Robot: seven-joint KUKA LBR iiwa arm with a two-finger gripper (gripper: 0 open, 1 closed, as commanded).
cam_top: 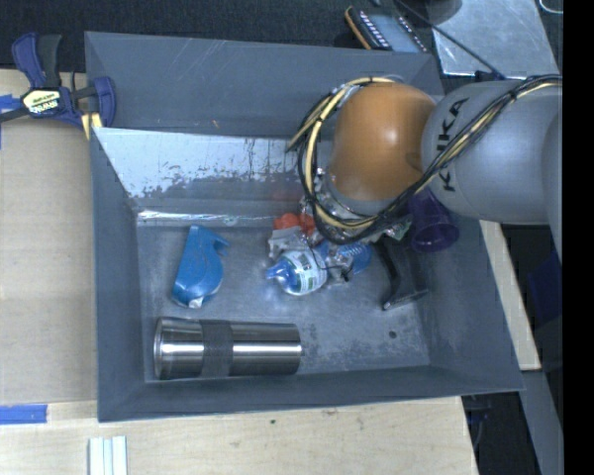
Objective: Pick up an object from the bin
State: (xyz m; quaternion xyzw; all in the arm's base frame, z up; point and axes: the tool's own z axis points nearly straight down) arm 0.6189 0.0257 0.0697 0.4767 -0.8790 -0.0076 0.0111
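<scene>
My gripper [327,228] is low in the middle of the bin, mostly hidden under the arm's wrist. It is right above a crumpled clear bottle with a blue label [302,270]. A small red and white piece [290,224] lies just left of the gripper, by the back wall. To the right, a black angled tool [400,280] rests on the floor. A purple cup [434,224] lies on its side behind that tool.
A blue plastic piece [198,265] lies at the left of the floor. A steel cylinder with a black band [228,347] lies along the front wall. The arm comes in from the right over the bin's right wall.
</scene>
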